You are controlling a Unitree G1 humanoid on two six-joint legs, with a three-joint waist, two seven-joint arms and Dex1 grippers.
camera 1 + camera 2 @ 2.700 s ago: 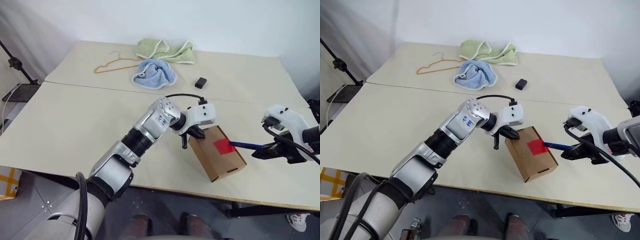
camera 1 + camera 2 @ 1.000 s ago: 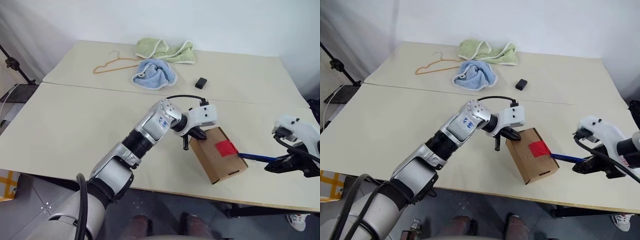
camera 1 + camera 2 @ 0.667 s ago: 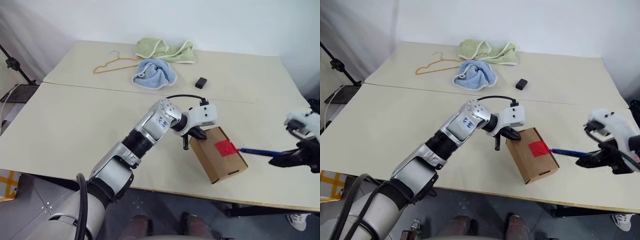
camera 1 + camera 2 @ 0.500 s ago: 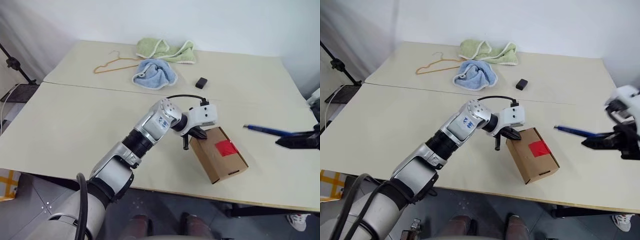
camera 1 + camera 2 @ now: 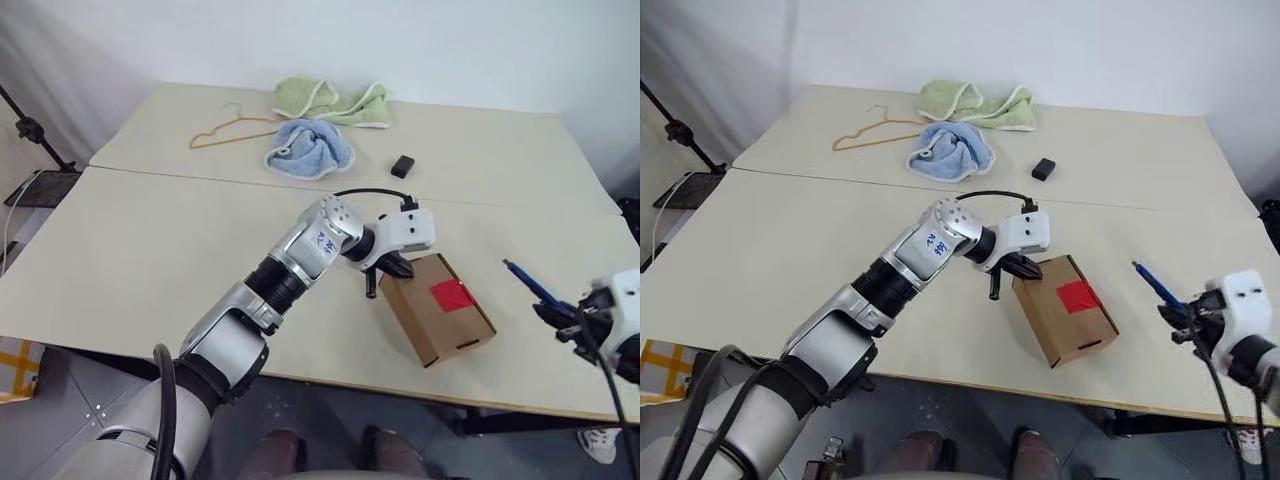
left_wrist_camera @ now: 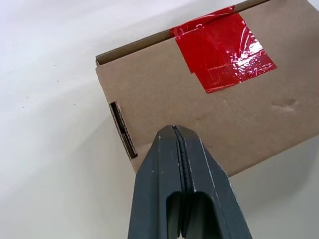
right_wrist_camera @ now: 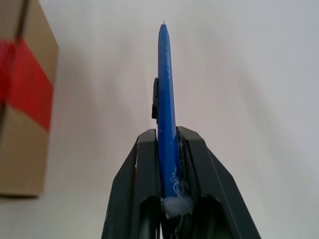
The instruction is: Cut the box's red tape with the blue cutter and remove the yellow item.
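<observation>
Box (image 5: 437, 308) sits lower center-right of the frame with your left gripper (image 5: 398, 268), jaws fully closed, pressed on its upper-left corner, I'd guess to pin it. Your right gripper (image 5: 1188, 322) clamps the blue cutter (image 5: 1155, 284) at far right, well clear of the red tape (image 5: 451, 295). Towels (image 5: 312, 146), hanger (image 5: 228, 128) and black block (image 5: 402, 166) sit up top, blocking nothing.

Two towels (image 5: 316, 147), one box (image 5: 437, 308), one cutter (image 5: 530, 282).
</observation>
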